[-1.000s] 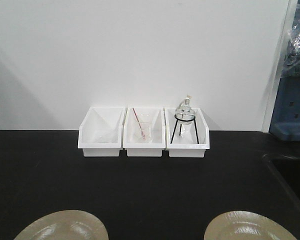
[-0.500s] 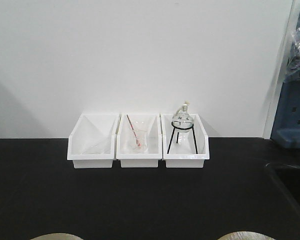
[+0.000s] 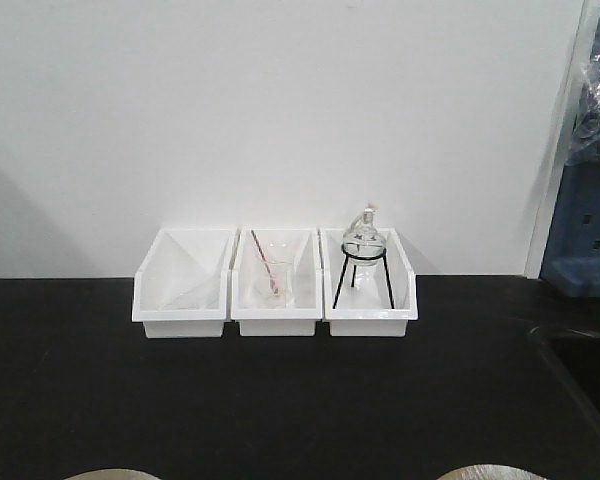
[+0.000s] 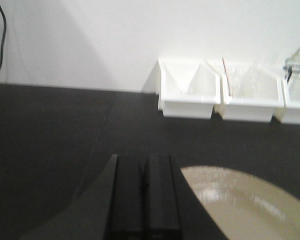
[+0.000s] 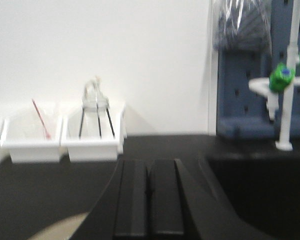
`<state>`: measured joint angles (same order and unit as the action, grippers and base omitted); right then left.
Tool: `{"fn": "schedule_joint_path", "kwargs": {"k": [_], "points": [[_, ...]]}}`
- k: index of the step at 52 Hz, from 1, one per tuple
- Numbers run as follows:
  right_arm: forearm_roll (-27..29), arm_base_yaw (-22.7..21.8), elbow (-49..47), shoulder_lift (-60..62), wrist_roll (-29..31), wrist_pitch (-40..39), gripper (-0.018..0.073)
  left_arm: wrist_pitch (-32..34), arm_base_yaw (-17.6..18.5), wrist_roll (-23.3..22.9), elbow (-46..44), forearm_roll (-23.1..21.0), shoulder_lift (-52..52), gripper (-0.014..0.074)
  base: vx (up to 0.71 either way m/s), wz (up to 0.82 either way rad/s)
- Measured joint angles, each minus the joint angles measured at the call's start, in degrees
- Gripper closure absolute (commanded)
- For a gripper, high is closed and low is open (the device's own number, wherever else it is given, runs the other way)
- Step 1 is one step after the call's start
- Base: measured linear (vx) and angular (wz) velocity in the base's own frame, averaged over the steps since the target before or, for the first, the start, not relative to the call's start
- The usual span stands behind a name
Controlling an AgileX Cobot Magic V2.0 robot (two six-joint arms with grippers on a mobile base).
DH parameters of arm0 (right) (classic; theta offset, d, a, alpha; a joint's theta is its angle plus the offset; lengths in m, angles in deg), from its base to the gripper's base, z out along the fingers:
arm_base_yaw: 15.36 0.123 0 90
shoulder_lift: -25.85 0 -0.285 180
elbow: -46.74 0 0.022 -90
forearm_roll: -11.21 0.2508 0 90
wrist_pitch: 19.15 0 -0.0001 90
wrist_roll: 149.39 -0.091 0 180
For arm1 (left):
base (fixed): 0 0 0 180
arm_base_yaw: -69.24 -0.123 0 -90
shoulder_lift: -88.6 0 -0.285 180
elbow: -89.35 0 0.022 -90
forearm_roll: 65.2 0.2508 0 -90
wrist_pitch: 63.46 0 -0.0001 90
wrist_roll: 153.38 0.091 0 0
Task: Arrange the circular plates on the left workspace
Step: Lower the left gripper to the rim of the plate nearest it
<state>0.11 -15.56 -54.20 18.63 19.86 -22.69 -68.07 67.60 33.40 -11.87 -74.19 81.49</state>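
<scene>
The left wrist view shows the left claw (image 4: 144, 167) with its two black fingers pressed together and nothing between them. The left plate (image 4: 245, 205), glossy beige, lies on the black countertop (image 4: 50, 130) just right of the claw. Its rim runs up to the outline of the right finger, but whether they touch cannot be told. In the right wrist view the right claw (image 5: 149, 170) is likewise closed and empty. Only a sliver of the right plate (image 5: 60, 232) shows, at the claw's lower left. In the front view both plates peek in at the bottom edge, well apart. Three white bins (image 3: 277, 322) stand in a row by the wall beyond, and the sink (image 3: 580, 370) is at the right.
</scene>
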Motion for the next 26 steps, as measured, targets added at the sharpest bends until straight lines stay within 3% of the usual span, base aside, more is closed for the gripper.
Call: {"fn": "schedule_joint_path", "kwargs": {"k": [4, 9, 16, 26], "points": [[0.7, 0.0, 0.0, 0.0, -1.9, -5.6, 0.0564, 4.6, 0.0, -0.9, 0.0, -0.7, 0.0, 0.0596, 0.00, 0.00], [2.3, 0.0, -1.5, 0.0, -8.5, -6.8, 0.0564, 4.2, 0.0, -4.3, -1.6, -3.5, 0.0, 0.0596, 0.00, 0.00], [3.3, 0.0, -10.7, -2.4, -17.7, 1.3, 0.0564, -5.2, 0.0, -6.8, -11.0, -4.8, -0.8, 0.0596, 0.00, 0.00], [6.5, 0.0, -27.6, -19.9, -19.1, 20.0, 0.0564, -18.5, 0.1, -6.3, -28.2, -6.6, -14.6, 0.0596, 0.00, 0.00]]}}
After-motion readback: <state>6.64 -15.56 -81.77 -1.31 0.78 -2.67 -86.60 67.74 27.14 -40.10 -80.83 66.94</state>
